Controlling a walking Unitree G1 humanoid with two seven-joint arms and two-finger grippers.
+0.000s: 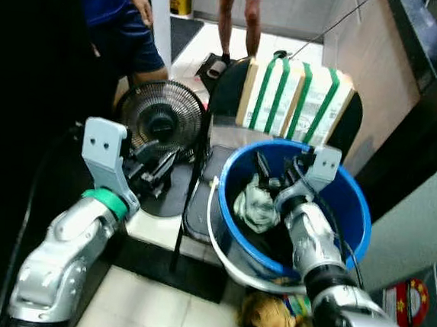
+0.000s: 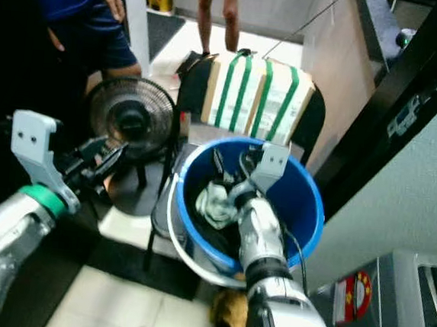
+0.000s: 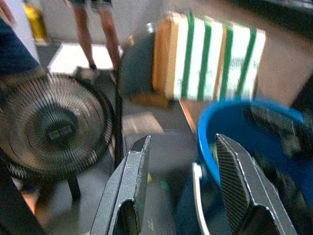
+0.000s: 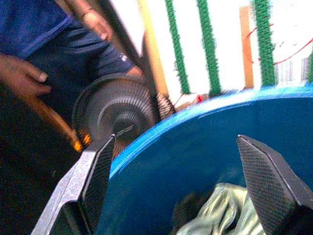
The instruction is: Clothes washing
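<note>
a pale greenish garment (image 1: 257,207) is seen crumpled inside the blue bucket (image 1: 352,213), lying toward the side nearer the fan, with darker clothing beneath and beside it. the bucket is ringed by a white rim or handle (image 1: 213,239) and is set on a dark surface in front of a chair. the washing is judged to have been gathered there so that it can be lifted out piece by piece.

the right gripper (image 1: 272,176) is held inside the bucket mouth, just above the pale garment, with its two black fingers (image 4: 266,183) spread wide apart and nothing pinched between them. in the right wrist view the cloth is seen below, between the parted fingers, so the pose is judged to be an approach for a grasp not yet made.

the left gripper (image 1: 157,169) is held outside the bucket, between it and a small round fan (image 1: 161,120), its fingers (image 3: 132,181) likewise parted and empty. it is judged to be kept clear so that the reach of the other arm is not blocked.

behind the bucket a box with green and white stripes (image 1: 297,98) is rested on the dark chair (image 1: 229,88). farther back a person in blue (image 1: 113,9) is stood beside the fan, and a second person's legs (image 1: 239,16) are seen on the pale floor. something tan and fuzzy (image 1: 273,321) lies at the near side of the bucket; what it is cannot be told.
</note>
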